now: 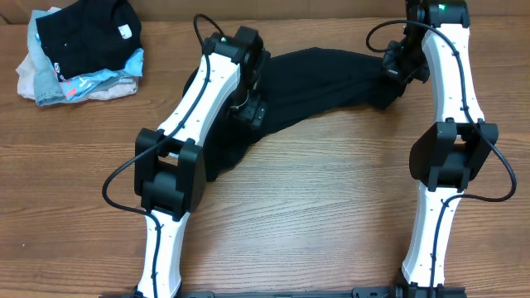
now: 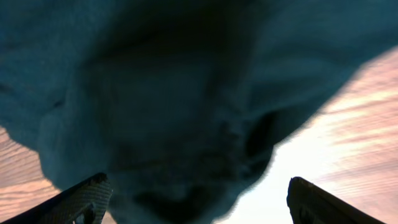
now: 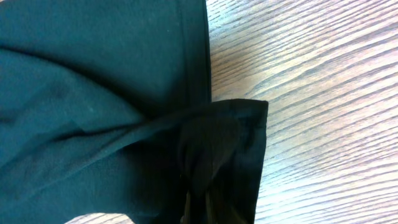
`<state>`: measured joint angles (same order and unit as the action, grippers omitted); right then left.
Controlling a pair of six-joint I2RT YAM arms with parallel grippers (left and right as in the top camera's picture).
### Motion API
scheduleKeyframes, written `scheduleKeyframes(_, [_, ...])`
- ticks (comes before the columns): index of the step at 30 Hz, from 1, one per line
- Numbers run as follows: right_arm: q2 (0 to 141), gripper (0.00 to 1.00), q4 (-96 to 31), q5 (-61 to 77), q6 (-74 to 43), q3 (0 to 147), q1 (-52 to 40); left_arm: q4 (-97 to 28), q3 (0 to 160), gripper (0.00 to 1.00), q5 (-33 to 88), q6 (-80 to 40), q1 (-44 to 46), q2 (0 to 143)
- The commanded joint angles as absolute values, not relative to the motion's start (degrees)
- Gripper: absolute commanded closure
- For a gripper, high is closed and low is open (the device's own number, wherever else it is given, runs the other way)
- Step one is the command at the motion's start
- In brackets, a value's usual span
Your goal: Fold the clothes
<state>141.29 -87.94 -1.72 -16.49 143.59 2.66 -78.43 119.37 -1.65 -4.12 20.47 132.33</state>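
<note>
So the biggest thing here is the wooden table [image 1: 331, 223], which fills the whole overhead view. On it is the black T-shirt [image 1: 323, 79], bunched into a long strip. It runs from about 9 o'clock of the table's middle up toward 1 o'clock, with most of it in the far half.

The left arm [image 1: 195, 108] comes in from the 7 o'clock edge and leans over the shirt's near end. The right arm [image 1: 447, 91] comes up from 5 o'clock and bends in to reach the shirt's 1 o'clock end.

Way off at the 10 o'clock corner, well apart from all that, sits a pile of clothes [image 1: 79, 50]. It has a black garment [image 1: 83, 29] on top, something light blue [image 1: 99, 79] under it and a pale beige-pink piece [image 1: 33, 79] at the edge.

The left gripper [image 2: 199, 186] is spread wide. In the left wrist view its fingers [image 2: 87, 196] sit at 7 and 5 o'clock, with a rumpled lump of shirt [image 2: 186, 93] between and beyond them, and nothing is pinched.

The right gripper [image 1: 396, 70] is pressed together on the shirt's far end. The right wrist view shows a hemmed corner [image 3: 236, 143] folding down toward 6 o'clock, and the cloth covers the fingers themselves.

Smallest bit is a pale label [image 1: 124, 32] on the pile's black garment.
</note>
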Motion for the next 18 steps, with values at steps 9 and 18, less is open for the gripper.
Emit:
scheduleKeyframes(9, [140.99,0.96,-87.18,-1.76,-16.56,145.25,3.07,-72.66,111.77,0.15,-3.01,-4.51,20.62,133.10])
scheduleKeyframes(18, [140.99,0.96,-87.11,-1.78,-16.56,145.25,3.07,-71.42,111.77,0.92,-3.62,-4.51,20.56,133.05])
